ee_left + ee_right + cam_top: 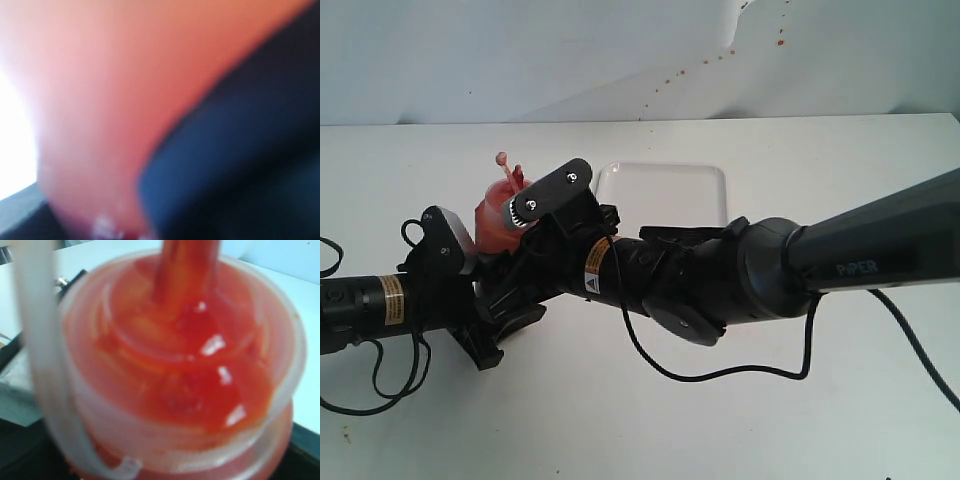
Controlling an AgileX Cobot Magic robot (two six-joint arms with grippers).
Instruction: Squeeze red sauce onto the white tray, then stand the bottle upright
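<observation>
The bottle (496, 222) stands nozzle-up between the left end effector (470, 255) and the right end effector (532, 225), I cannot tell if either grips it, and the tray (670, 195) at its 3 o'clock looks clean, so squeezing is left.

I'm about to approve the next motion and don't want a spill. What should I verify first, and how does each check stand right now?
1. Bottle upright, nozzle up: ok.
2. Bottle over the white tray: not ok; in the exterior view it is left of the tray.
3. Red sauce, seen on the bottle's shoulder, also on the tray: cannot tell; no drops on the visible part, and the right arm hides the near edge.
4. Left gripper firmly on bottle: cannot tell; its view is an orange blur.
5. Right gripper firmly on bottle: cannot tell; its own view shows its fingers on both sides of the bottle, but not how firmly they hold.
</observation>
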